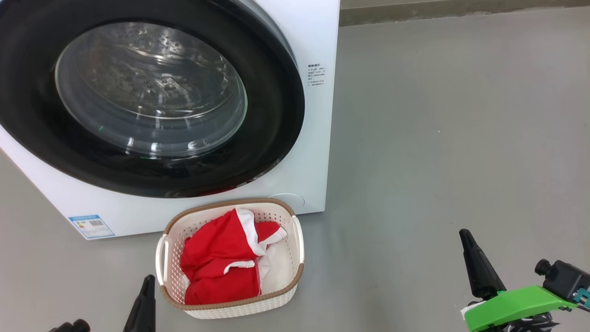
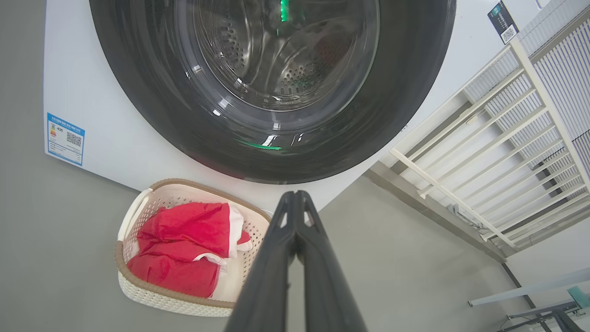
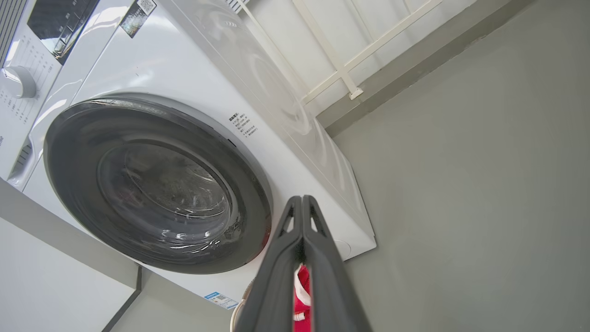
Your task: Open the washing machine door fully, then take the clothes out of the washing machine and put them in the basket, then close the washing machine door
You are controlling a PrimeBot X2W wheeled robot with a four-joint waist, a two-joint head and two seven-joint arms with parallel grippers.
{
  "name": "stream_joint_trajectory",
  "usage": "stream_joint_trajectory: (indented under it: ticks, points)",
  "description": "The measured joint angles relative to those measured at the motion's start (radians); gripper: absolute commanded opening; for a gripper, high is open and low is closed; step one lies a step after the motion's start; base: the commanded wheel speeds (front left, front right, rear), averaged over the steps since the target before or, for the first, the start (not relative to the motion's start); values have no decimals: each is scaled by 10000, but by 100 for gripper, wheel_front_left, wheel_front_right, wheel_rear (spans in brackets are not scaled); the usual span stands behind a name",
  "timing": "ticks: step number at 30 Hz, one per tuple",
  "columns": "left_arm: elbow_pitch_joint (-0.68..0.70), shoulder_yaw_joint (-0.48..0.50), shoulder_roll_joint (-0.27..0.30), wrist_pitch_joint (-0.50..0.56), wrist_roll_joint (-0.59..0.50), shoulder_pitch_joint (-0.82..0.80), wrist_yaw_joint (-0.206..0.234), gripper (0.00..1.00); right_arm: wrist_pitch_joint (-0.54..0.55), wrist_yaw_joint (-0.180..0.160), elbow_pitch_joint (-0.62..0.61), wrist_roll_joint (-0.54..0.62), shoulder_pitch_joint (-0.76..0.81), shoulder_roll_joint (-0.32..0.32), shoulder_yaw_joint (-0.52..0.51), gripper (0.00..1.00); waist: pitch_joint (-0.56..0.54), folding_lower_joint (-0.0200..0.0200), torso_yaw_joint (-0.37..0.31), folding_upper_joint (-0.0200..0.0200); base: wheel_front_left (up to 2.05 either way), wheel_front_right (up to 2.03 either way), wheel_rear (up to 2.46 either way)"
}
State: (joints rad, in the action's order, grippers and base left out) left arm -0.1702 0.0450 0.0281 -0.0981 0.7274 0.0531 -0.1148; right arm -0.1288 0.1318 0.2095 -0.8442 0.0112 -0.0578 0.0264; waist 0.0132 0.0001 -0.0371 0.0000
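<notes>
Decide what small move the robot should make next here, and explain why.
Probably just rest the left claw and right claw, both shut and empty: the door looks shut against the washing machine, and the red clothes lie in the basket.

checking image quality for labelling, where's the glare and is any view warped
Head view: white glare streaks on the washing machine door glass, otherwise sharp; left wrist view: green glint low on its black rim, white railing splayed by the wide angle; right wrist view: the washing machine leans and bulges.
</notes>
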Motion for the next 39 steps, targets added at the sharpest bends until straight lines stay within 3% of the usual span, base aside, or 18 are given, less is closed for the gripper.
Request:
stream_joint_trajectory:
  ticks: [39]
  points:
    - [-520,192,13,1089,4696,-623,-6,0,1131,-2,313,-4182,-414,-12,-644,0,-54,0,200,1,0,0,0]
